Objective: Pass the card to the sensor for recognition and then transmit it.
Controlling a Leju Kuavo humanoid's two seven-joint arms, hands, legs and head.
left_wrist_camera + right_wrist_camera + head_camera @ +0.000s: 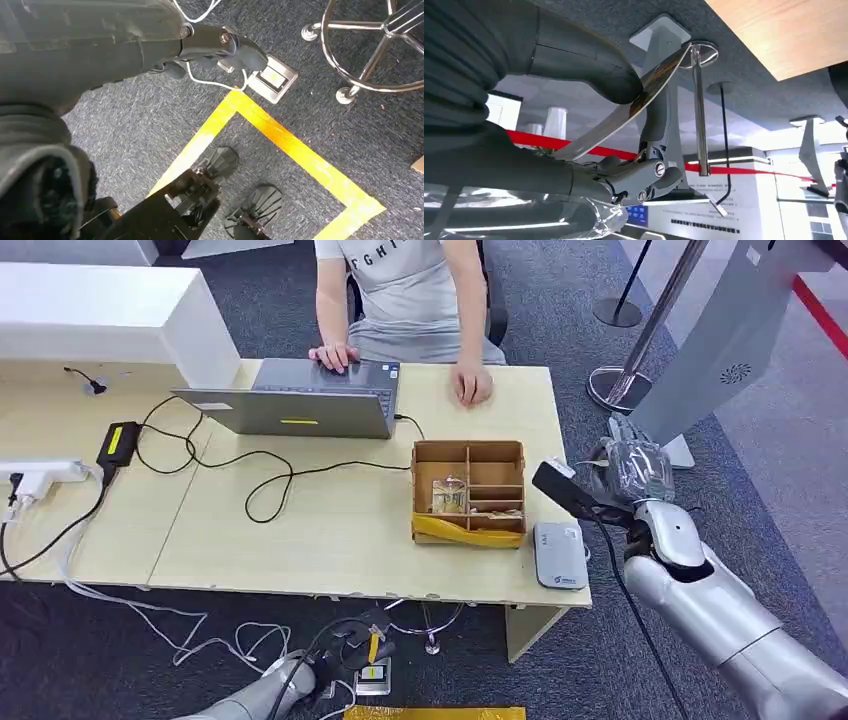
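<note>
We see our right hand (pixel 632 472) raised off the desk's (pixel 300 530) 3 o'clock edge, just past the grey sensor (pixel 560 554). A cardboard box (pixel 469 492) sits beside the sensor. At 12 o'clock a person (pixel 405 300) rests hands by a laptop (pixel 300 400).

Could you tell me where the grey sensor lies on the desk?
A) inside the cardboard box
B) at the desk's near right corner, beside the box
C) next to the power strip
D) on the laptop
B: the sensor lies flat at the near right corner, beside the cardboard box.
</note>
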